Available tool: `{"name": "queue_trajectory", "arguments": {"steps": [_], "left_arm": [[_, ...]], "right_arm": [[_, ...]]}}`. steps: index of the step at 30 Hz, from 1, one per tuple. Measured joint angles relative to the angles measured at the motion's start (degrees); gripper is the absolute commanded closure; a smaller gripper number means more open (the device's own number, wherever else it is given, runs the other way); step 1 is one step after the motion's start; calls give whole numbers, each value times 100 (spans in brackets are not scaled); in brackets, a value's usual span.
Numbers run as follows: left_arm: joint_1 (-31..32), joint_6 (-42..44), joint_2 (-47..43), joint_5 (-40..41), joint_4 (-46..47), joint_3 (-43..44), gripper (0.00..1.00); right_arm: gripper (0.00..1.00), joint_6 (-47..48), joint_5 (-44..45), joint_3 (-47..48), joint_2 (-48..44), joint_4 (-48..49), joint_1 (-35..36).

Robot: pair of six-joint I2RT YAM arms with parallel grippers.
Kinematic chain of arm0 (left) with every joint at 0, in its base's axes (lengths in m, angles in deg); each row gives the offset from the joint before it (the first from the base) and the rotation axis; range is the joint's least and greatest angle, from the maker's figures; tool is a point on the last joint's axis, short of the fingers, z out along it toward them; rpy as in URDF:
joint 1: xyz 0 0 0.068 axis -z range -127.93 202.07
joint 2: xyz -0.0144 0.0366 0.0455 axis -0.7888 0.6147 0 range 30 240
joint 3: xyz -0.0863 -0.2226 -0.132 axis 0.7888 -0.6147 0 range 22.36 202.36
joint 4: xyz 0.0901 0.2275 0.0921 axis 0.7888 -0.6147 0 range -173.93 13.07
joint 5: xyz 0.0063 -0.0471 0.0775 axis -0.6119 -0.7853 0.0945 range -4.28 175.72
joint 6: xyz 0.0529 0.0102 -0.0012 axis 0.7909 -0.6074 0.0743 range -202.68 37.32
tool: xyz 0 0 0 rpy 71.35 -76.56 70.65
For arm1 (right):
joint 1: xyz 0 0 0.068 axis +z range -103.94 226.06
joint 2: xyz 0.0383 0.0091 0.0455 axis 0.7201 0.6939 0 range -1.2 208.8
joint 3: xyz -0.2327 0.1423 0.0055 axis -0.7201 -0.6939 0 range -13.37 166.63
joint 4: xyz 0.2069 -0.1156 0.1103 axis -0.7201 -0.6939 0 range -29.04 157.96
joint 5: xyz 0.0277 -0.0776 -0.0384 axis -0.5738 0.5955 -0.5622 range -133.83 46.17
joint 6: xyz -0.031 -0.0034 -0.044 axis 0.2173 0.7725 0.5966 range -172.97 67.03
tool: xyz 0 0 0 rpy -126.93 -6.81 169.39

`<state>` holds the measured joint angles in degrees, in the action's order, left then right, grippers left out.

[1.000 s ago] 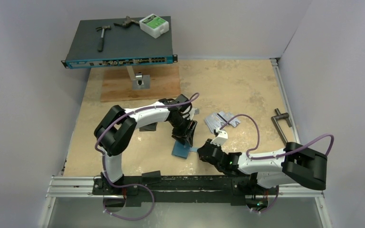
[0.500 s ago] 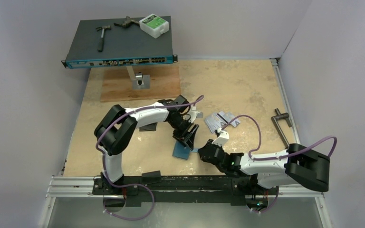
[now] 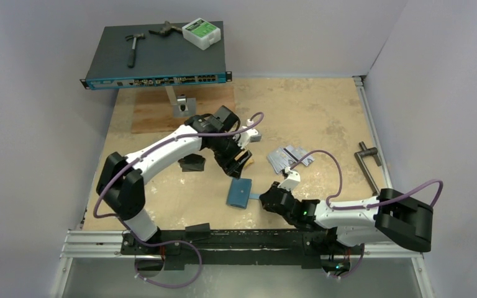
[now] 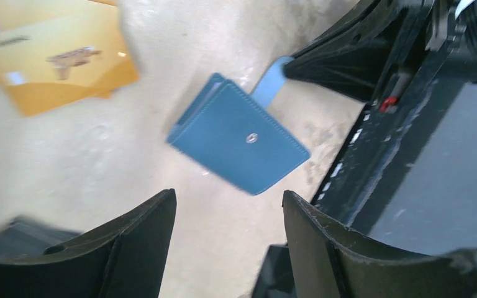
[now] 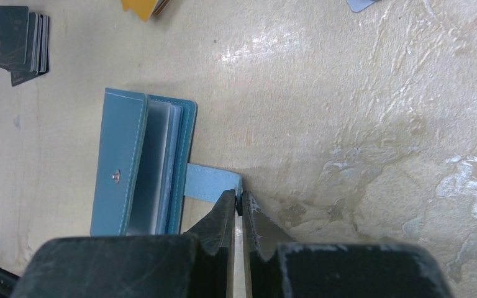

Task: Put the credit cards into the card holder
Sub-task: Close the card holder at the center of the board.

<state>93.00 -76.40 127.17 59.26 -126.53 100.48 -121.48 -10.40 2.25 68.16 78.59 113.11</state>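
The teal card holder lies on the table, its cover slightly ajar with pale pockets showing in the right wrist view. My right gripper is shut on the end of its strap, fingertips pinched together. My left gripper hovers open and empty just behind the holder, which lies beyond its fingers. Orange-gold credit cards lie beside the left gripper. Silver-grey cards are fanned out to the right.
A stack of black cards lies left of the holder. A network switch carrying a hammer and a white box stands at the back, over a wooden board. A metal handle lies at the right edge.
My left gripper has opened, let go of the card holder and drawn back and up from it. The holder now rests flat on the table. The right gripper keeps its grip on the strap.
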Motion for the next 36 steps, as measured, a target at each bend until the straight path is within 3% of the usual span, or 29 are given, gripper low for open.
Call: {"name": "queue_trajectory", "arguments": {"steps": [1, 2, 3, 4, 10, 11, 12, 17, 21, 29, 34, 36], "left_arm": [[-17, 199, -160, 184, -50, 22, 49], [-44, 315, -267, 304, -72, 24, 52], [-85, 472, -400, 442, -111, 26, 25], [-136, 654, -518, 581, -157, 35, 20], [-540, 1738, -756, 1023, -723, 442, 18], [-621, 1853, -804, 999, -765, 468, 5], [-708, 1941, -887, 938, -793, 466, 1], [-782, 2457, -1788, 664, -455, -81, 0], [140, 3436, -2435, 1215, -42, -846, 0], [232, 4911, -2726, 1113, -214, -942, 0], [391, 6577, -4286, 509, 168, -2411, 0], [490, 6972, -4345, 361, -52, -2610, 0]], "right_arm": [[100, 0, 0, 0, -9, -24, 0], [100, 0, 0, 0, -11, -35, 0], [100, 0, 0, 0, -13, -46, 0], [100, 0, 0, 0, -13, -52, 0], [97, 20, 2, 0, -131, -90, 0], [97, 24, 2, 2, -155, -98, 0], [96, 28, 0, 4, -177, -109, 0], [95, 39, 0, 13, -306, -227, 0], [95, 39, 0, 17, -407, -348, -11], [86, 44, -17, 20, -511, -389, -37], [84, 48, -26, 20, -645, -378, -37], [84, 48, -39, 17, -695, -374, -37]]}}
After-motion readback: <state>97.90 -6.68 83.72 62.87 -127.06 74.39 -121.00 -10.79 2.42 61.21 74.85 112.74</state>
